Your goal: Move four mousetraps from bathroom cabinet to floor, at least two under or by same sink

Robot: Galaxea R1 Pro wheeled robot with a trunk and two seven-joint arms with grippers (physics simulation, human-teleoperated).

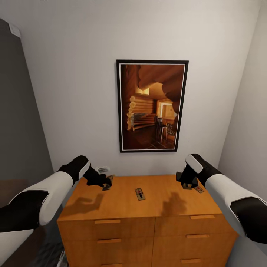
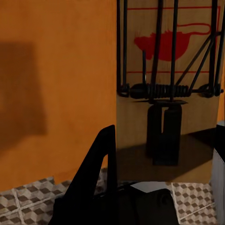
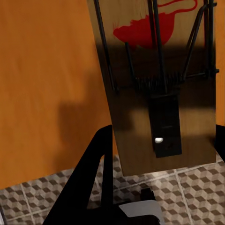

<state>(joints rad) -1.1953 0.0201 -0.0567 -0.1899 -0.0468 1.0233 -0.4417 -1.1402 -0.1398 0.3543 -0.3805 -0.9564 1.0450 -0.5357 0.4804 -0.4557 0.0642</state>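
Matt orange-brown wooden cabinet [image 1: 148, 207]; wood-and-wire mousetraps [image 1: 139, 194]; glossy-looking black fingers [image 2: 96, 178].

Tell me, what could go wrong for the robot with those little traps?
Each black gripper, left and right, sits at a small flat wooden mousetrap near the edge of the orange-brown wooden cabinet. A trap might slip off, or its wire bar might snap.

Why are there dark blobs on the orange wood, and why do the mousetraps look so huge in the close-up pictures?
Head view: the blobs are the arms' shadows on the cabinet top, under the left gripper and right gripper. Left wrist view: the mousetrap looks huge because the camera is very near it; a soft shadow darkens the wood. Right wrist view: shadow covers the middle of that mousetrap.
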